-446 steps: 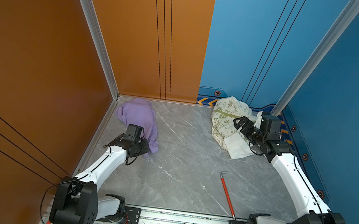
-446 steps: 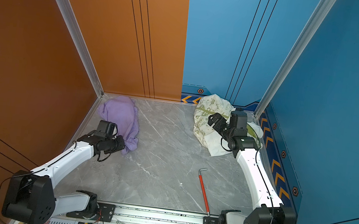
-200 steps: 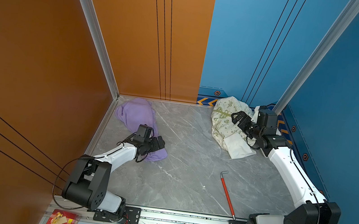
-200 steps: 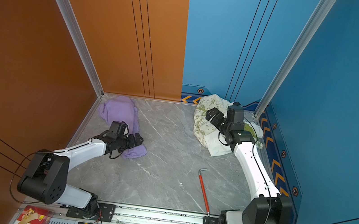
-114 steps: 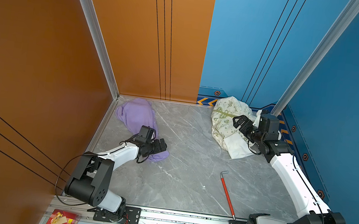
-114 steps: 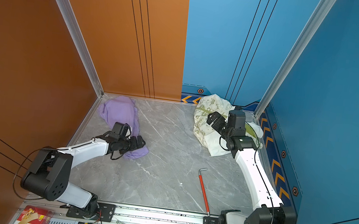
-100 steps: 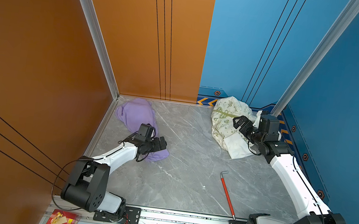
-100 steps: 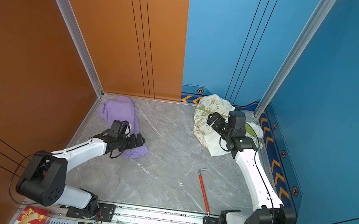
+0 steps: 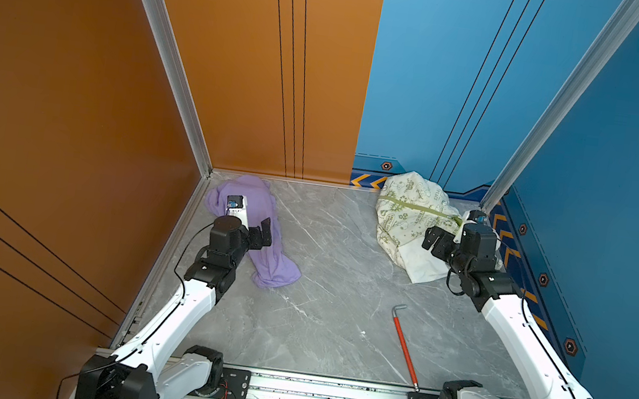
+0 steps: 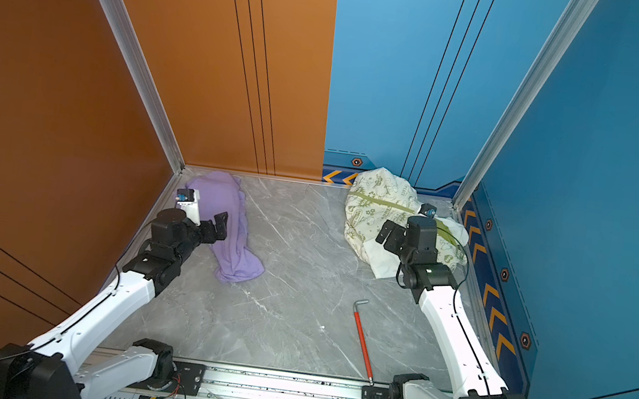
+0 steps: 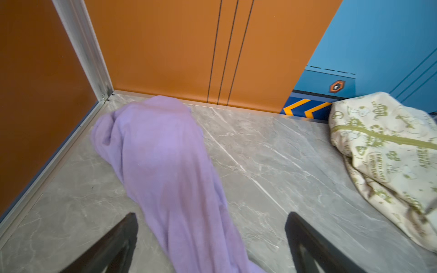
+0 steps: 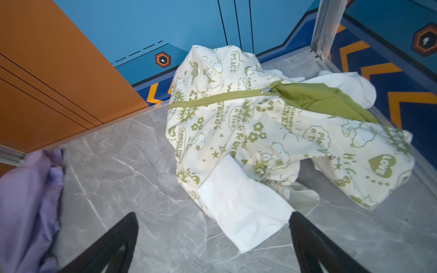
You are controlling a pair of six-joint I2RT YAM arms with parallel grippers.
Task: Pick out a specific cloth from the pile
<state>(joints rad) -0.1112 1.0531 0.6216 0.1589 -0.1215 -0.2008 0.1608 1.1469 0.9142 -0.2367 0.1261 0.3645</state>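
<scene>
The lavender cloth (image 9: 279, 266) (image 10: 237, 252) lies stretched out on the grey marble floor near the back left corner, apart from the pile. My left gripper (image 9: 263, 233) (image 10: 218, 226) hovers over its middle, open. In the left wrist view the cloth (image 11: 165, 153) runs between the spread fingers of the left gripper (image 11: 212, 215). The pile (image 9: 407, 220) (image 10: 375, 212) (image 12: 260, 132), white fabric with green print, an olive zip band and a plain white piece, sits at the back right. My right gripper (image 9: 436, 241) (image 10: 388, 235) (image 12: 213, 214) stands open just in front of it, holding nothing.
A red-handled tool (image 9: 403, 346) (image 10: 362, 340) lies on the floor at the front right. Orange walls close the left and back left, blue walls the back right and right. A metal rail (image 9: 325, 394) with both arm bases runs along the front edge.
My left gripper has moved towards the back from the cloth's near end to over its middle, and the left arm has straightened. The right gripper has shifted slightly towards the front. The cloth's near end has spread out to the right.
</scene>
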